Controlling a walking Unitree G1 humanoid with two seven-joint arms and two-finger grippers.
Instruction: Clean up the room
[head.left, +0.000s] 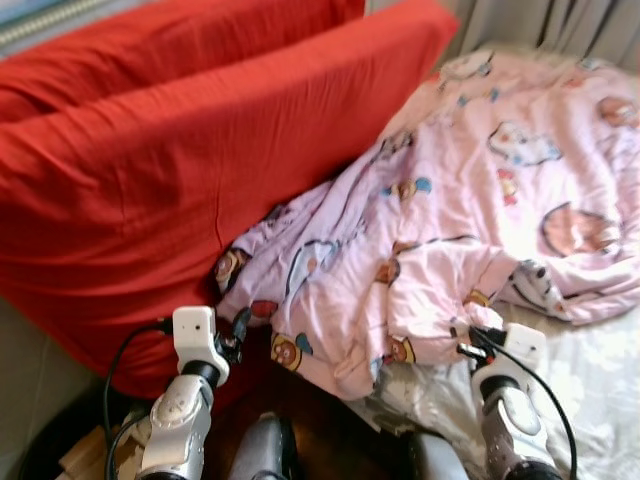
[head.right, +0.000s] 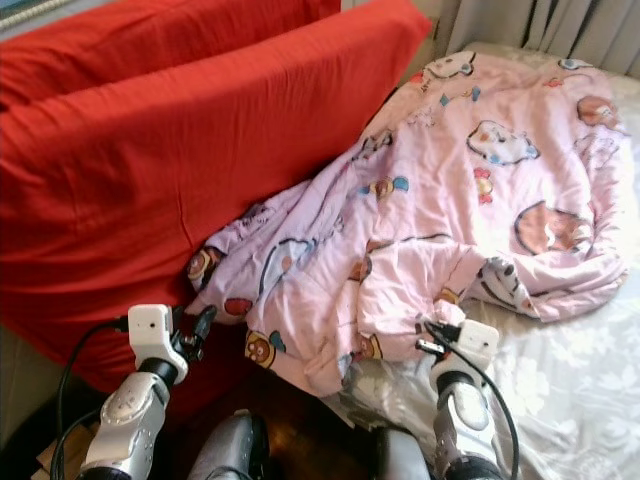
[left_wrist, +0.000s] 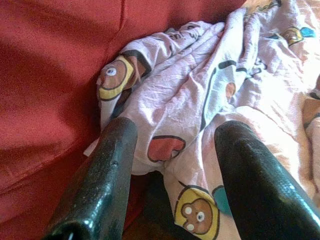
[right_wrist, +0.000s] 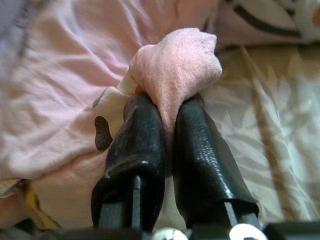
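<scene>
Pinching a bunched fold of the pink blanket (right_wrist: 175, 65) between its two black fingers (right_wrist: 135, 145), the right gripper (right_wrist: 167, 125) was closed tight on the cloth at the blanket's near edge, just above the white flowered sheet (head.left: 590, 390) of the bed. The blanket, printed with cartoon bears and other animals, lay rumpled across the bed, and its left side spilled over against the big red cushion (head.left: 150, 180) that leaned upright beside the bed. The left gripper (left_wrist: 172, 165) hovered with its fingers (left_wrist: 107, 170) spread wide apart, holding nothing, pointed at the blanket's hanging corner where it met the red cushion. Dark wooden floor (head.left: 330, 430) showed below the blanket's edge, between the two silver arms, and grey curtains (head.right: 560, 25) hung behind the bed.
</scene>
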